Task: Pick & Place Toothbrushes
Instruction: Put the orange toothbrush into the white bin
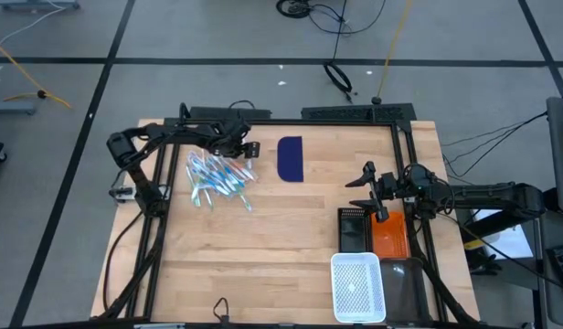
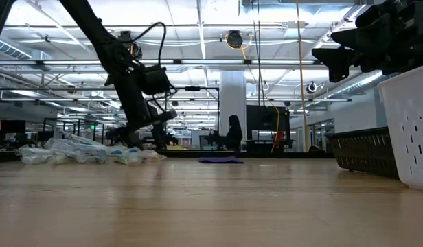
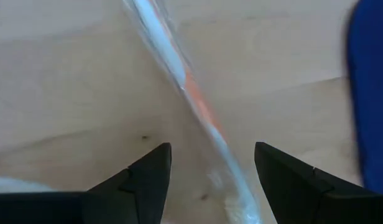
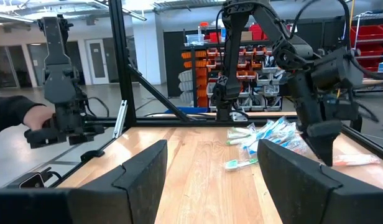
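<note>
The toothbrushes (image 1: 217,175) lie in a loose pile at the table's far left, most of them light blue and white in clear wrappers; the right wrist view also shows the pile (image 4: 266,134). One wrapped toothbrush (image 3: 198,106), white with an orange stretch, lies flat on the wood apart from the pile. My left gripper (image 3: 210,171) hovers open just over it, pointing steeply down, one finger on each side and neither touching. My right gripper (image 1: 364,176) waits open above the table's right side, pointing level toward the pile.
A dark blue flat rectangle (image 1: 291,158) lies just right of my left gripper. At the near right stand a black basket (image 1: 355,228), an orange one (image 1: 391,236) and a white one (image 1: 357,288). A black frame (image 1: 405,183) borders the table. Bare wood fills the middle.
</note>
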